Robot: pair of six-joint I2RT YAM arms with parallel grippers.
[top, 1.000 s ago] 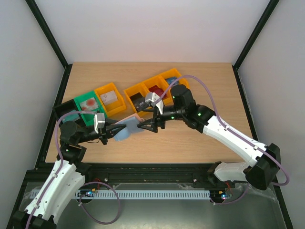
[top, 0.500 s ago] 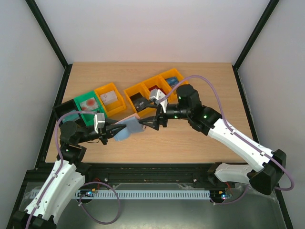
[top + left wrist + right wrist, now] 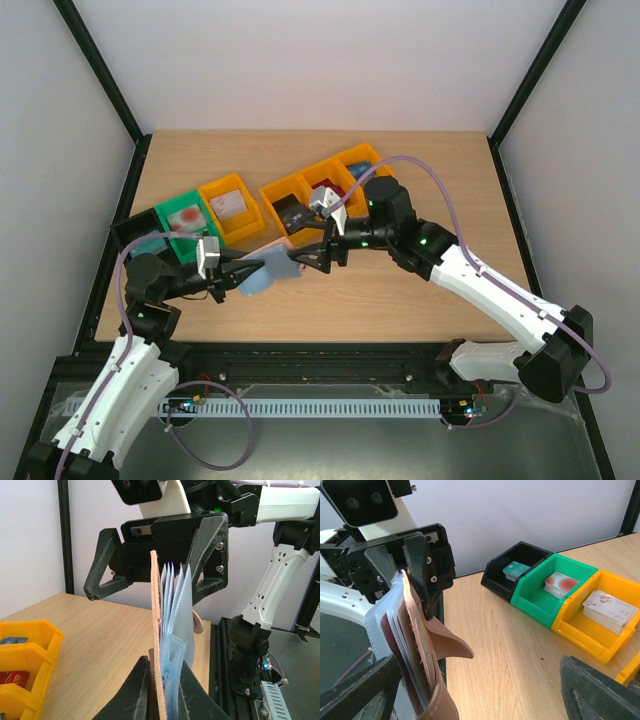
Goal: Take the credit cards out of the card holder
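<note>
Sitting in green bin point(image 3: 532, 606): card point(image 3: 559, 584), maybe stacked.

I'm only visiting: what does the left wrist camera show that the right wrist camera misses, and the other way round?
Only the left wrist view shows the right gripper whole and head-on, its jaws wide open. Only the right wrist view shows the black bin and the green bin, with cards lying in them. Both show the card holder standing upright, pinched at one end by the shut left gripper.
</note>
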